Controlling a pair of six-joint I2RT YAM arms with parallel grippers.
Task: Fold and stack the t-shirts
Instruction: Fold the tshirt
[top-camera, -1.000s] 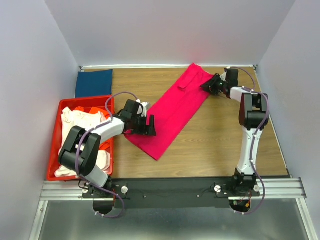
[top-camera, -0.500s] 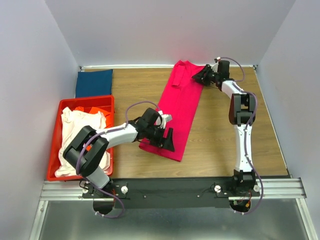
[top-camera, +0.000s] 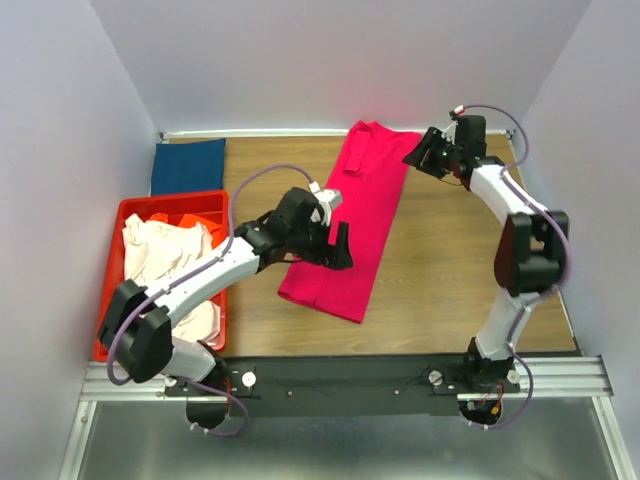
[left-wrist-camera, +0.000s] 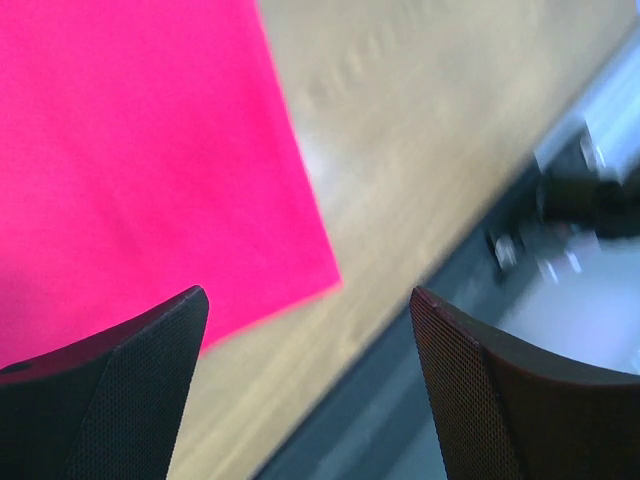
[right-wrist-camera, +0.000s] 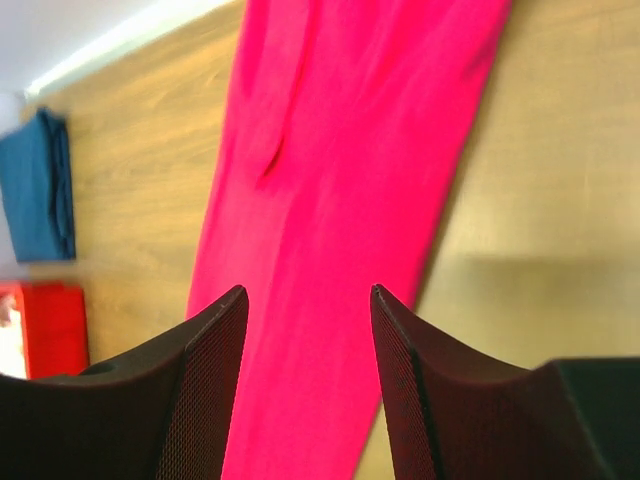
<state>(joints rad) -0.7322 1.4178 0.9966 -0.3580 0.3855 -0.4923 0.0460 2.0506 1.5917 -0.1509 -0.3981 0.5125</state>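
The magenta-pink t-shirt (top-camera: 355, 215), folded into a long strip, lies flat on the wooden table from the back wall toward the near edge. My left gripper (top-camera: 338, 247) is open and empty above its near left part. In the left wrist view the shirt's near corner (left-wrist-camera: 150, 150) shows between the spread fingers of the left gripper (left-wrist-camera: 308, 291). My right gripper (top-camera: 424, 155) is open and empty just right of the shirt's far end, and in the right wrist view the right gripper (right-wrist-camera: 308, 289) looks down the strip (right-wrist-camera: 340, 200). A folded dark blue t-shirt (top-camera: 188, 166) lies at the back left.
A red crate (top-camera: 108, 300) at the left holds cream-white shirts (top-camera: 160, 250) and an orange one (top-camera: 205, 222). The blue shirt (right-wrist-camera: 40, 190) and the crate (right-wrist-camera: 40, 325) also show in the right wrist view. The black rail (top-camera: 400, 375) runs along the near edge.
The pink shirt swung from diagonal to nearly straight. Both grippers have let go: the left rose above the shirt's near part, and the right rose beside its far end.
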